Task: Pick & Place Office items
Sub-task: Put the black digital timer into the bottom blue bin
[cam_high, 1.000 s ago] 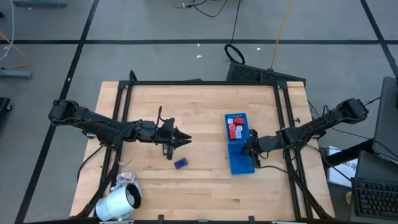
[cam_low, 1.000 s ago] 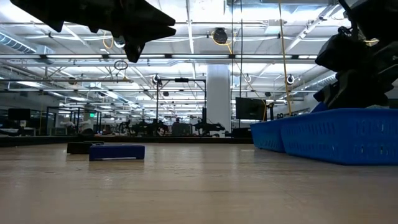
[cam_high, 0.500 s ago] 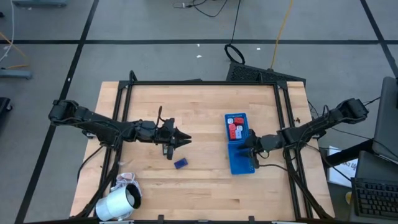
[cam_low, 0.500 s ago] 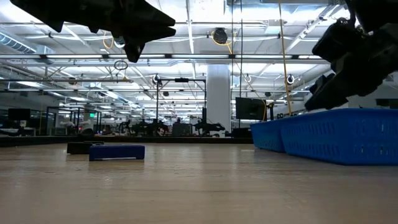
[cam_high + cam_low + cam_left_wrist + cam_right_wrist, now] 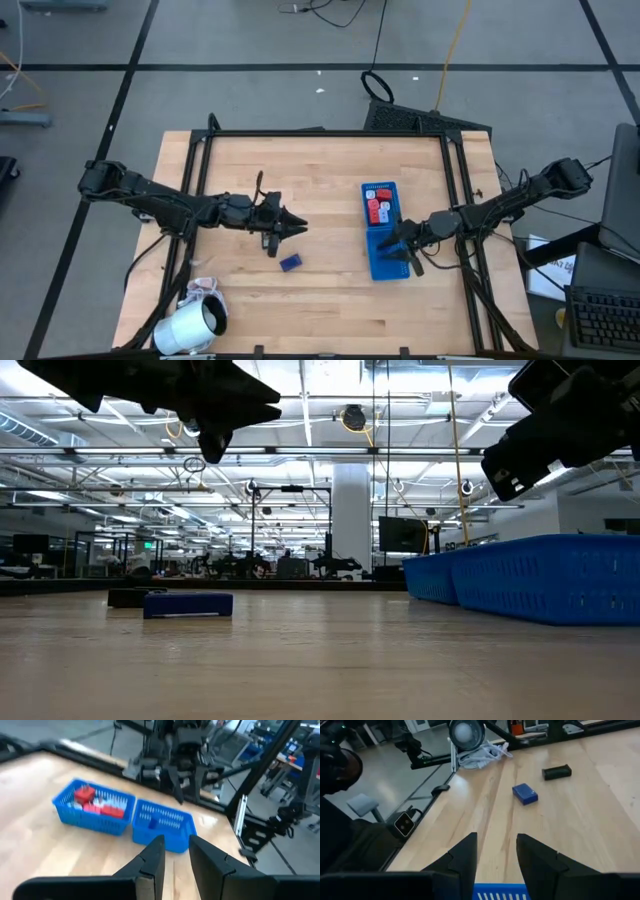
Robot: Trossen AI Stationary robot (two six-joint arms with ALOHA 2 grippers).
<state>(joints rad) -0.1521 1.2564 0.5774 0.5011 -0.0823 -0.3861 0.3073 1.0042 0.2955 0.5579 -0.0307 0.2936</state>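
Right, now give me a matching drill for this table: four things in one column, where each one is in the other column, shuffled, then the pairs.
Things:
1. dark blue block
2. red blocks
3. white roll
4. right claw

Places:
A. hovering above the blue tray
B. at a corner of the table, on the left arm's side
C. lying inside the blue tray
D. lying on bare wood, mid-table

Pairs: 1-D, 2-C, 3-B, 4-A
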